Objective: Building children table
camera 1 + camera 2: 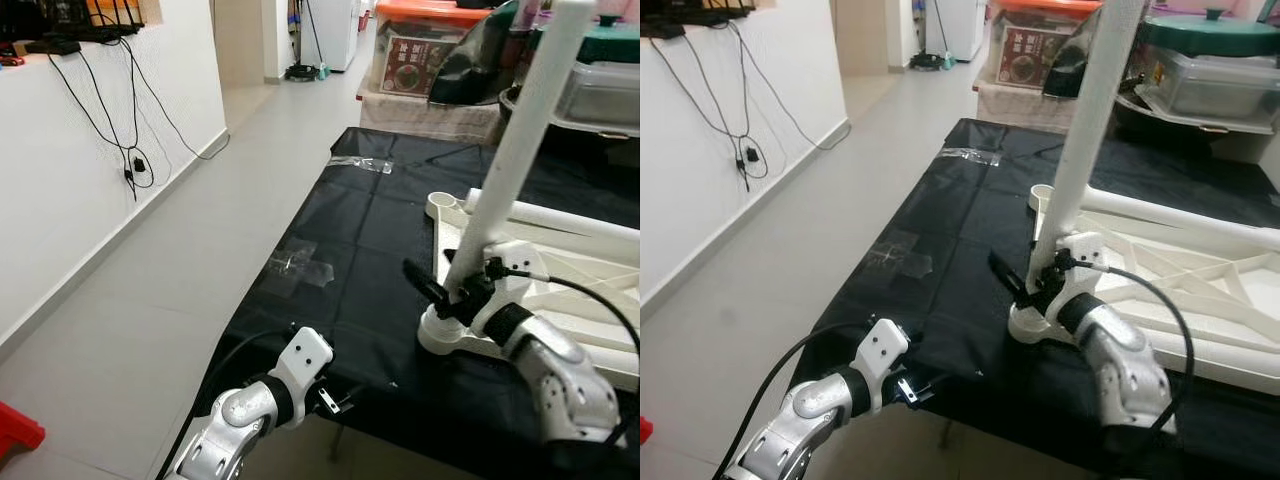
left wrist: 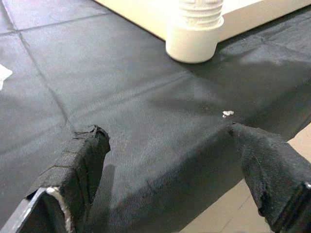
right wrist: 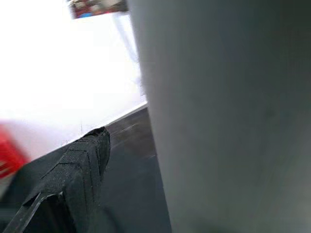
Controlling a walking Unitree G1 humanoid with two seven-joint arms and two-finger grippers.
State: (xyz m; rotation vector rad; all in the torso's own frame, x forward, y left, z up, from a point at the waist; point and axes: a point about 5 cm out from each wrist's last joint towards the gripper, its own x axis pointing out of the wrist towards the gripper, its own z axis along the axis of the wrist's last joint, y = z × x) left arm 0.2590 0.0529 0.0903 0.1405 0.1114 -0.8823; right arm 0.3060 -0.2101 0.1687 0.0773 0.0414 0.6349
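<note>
1. Table parts lie ahead of me on a black cloth (image 1: 380, 240) spread over a raised table; the white tabletop (image 1: 560, 290) rests upside down on the cloth's right half, ribs facing up.
2. My left gripper (image 2: 170, 179) hovers low over the near edge of the black cloth, its fingers (image 2: 82, 160) spread wide with nothing between them. In the left eye view its arm (image 1: 260, 410) reaches in from the bottom left, a black cable (image 1: 215, 365) looping behind it.
3. Just beyond that gripper, the left wrist view shows the round white corner socket (image 2: 194, 41) of the tabletop standing on the cloth, with a threaded end seated in it.
4. My right gripper (image 1: 450, 295) is closed around the white table leg (image 1: 520, 140) just above that near corner socket (image 1: 445, 335). The leg stands in the socket, leaning up and to the right. In the right wrist view the leg (image 3: 233, 116) is pressed close beside one black finger (image 3: 77, 170).
5. Further along the tabletop's left edge is a second corner socket (image 1: 442, 205), open at the top, with a loose white leg (image 1: 570, 215) lying across the tabletop near it.
6. Patches of clear tape (image 1: 305, 265) sit on the cloth's left part, and another strip (image 1: 360, 163) near its far edge.
7. At the far end stand stacked storage boxes (image 1: 430, 60) with an orange lid, and grey plastic bins (image 1: 1220, 85) to the right.
8. On the left, black cords (image 1: 130, 150) hang down a white wall (image 1: 70, 170).
</note>
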